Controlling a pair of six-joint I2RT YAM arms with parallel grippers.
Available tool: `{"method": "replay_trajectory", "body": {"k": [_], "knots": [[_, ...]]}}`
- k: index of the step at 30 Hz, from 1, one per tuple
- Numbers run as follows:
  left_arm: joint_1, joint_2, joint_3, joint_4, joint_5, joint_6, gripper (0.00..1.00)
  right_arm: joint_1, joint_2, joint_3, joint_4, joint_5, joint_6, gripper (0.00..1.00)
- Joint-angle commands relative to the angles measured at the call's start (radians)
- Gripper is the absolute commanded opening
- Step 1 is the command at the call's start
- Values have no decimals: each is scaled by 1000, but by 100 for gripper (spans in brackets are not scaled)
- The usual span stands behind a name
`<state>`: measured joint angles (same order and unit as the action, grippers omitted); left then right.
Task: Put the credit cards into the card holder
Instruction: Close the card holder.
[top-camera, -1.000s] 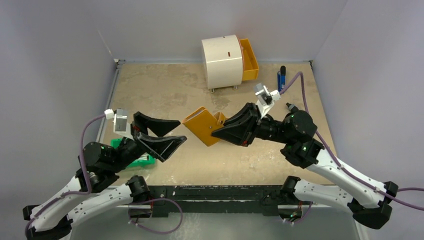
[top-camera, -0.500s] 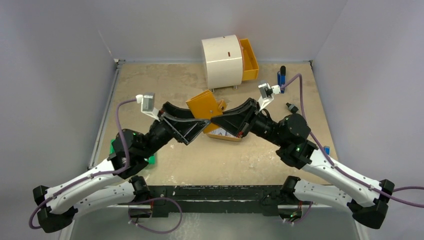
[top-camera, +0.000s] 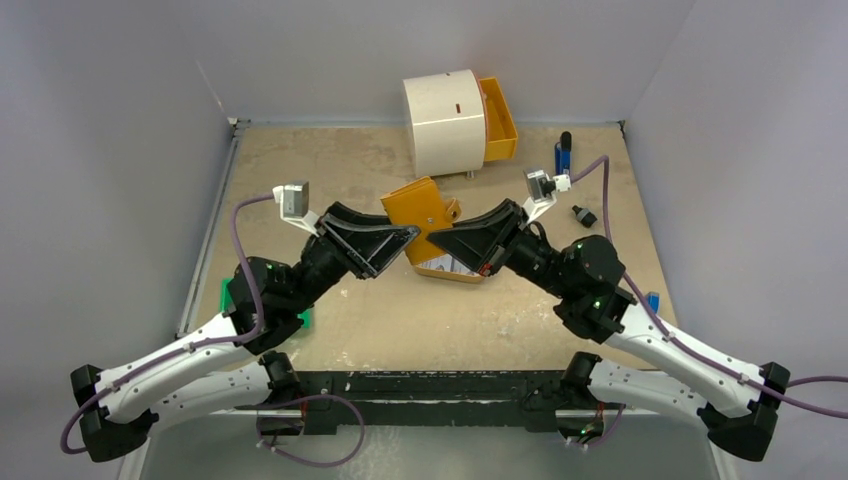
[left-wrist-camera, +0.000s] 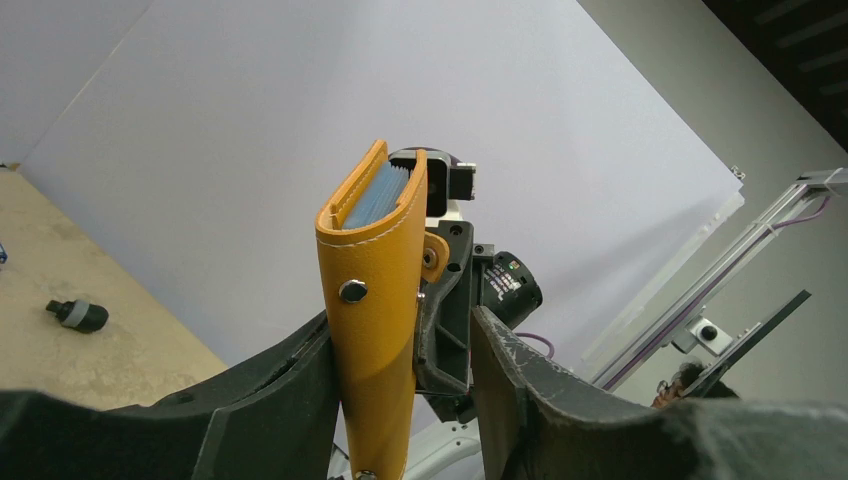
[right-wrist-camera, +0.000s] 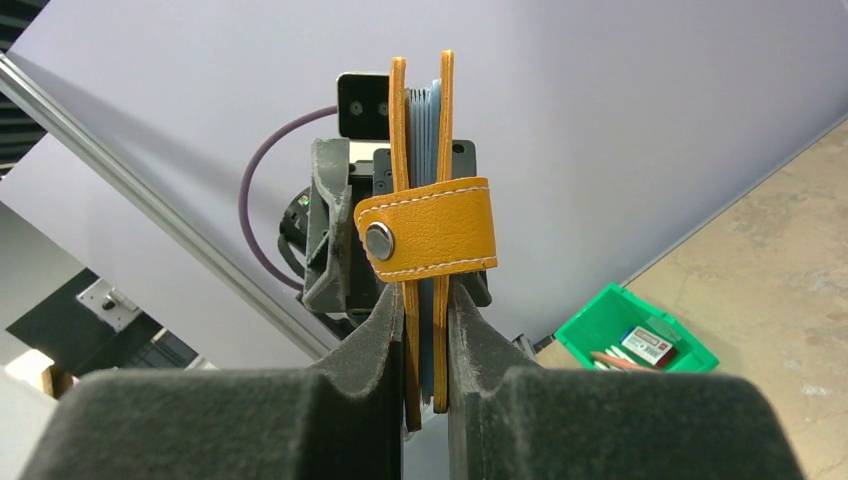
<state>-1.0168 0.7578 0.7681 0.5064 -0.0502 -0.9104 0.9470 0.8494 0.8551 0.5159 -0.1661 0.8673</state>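
Right end effector (right-wrist-camera: 425, 305) pinching the strapped-shut orange card holder (top-camera: 420, 205) above the middle of the bench (top-camera: 330, 170), my left end effector (left-wrist-camera: 400, 335) spread around its other edge; a shallow tray with pale contents lies beneath. Next, I judge: unsnap the strap (right-wrist-camera: 430, 238)

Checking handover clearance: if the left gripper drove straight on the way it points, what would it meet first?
The orange card holder, standing between the jaws of the left gripper. Just beyond it sits the right gripper, clamped on the holder from the opposite side; depth between them is unclear.
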Motion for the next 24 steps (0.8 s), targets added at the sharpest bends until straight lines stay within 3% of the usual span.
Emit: {"method": "replay_trajectory", "body": {"k": [1,8,15,19,20,22,24], "knots": [[0,3,12,82,7,-32,49,-6,-21,-14,100,49,26,0],[0,22,8,74,27,-56,46,-5,-30,-54,160,67,49,0],[0,14,-2,61,24,-56,24,-5,-37,-63,175,74,52,0],[0,10,2,54,22,-40,0,-5,-23,-48,159,41,41,0],[0,6,6,38,11,-38,0,-5,-20,-36,133,24,27,3],[0,-16,15,-15,-32,-22,0,-5,-31,4,20,-2,-27,36],[0,-48,29,-96,-101,0,0,-5,-66,53,-137,6,-96,55]]}}
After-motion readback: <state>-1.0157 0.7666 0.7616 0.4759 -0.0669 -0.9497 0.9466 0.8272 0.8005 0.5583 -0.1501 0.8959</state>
